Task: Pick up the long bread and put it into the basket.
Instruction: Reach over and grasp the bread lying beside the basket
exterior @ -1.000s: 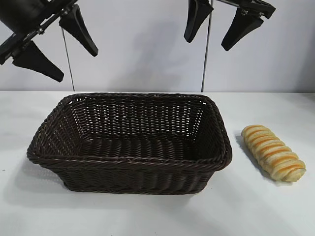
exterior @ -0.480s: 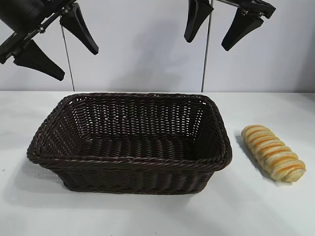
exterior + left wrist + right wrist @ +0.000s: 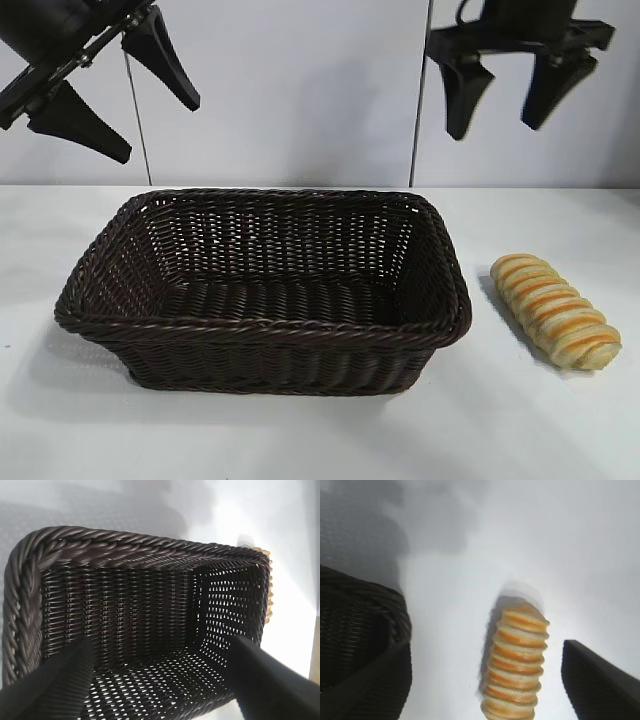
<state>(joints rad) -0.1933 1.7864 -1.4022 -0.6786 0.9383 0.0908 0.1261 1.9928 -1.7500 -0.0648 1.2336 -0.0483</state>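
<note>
The long bread (image 3: pixel 556 311), a ridged golden loaf with orange stripes, lies on the white table to the right of the basket (image 3: pixel 262 330). The dark brown wicker basket stands empty at the table's middle. My right gripper (image 3: pixel 508 100) is open and empty, high above the gap between the basket's right end and the bread. In the right wrist view the bread (image 3: pixel 516 665) lies between its two fingers, far below. My left gripper (image 3: pixel 122 105) is open and empty, high above the basket's left end; its wrist view looks down into the basket (image 3: pixel 125 555).
The white table (image 3: pixel 300 440) runs flat around the basket and bread. A pale wall with two thin vertical poles (image 3: pixel 137 120) stands behind.
My right gripper has moved to the right and turned, and now hangs nearer above the bread. The left gripper, basket and bread have not moved.
</note>
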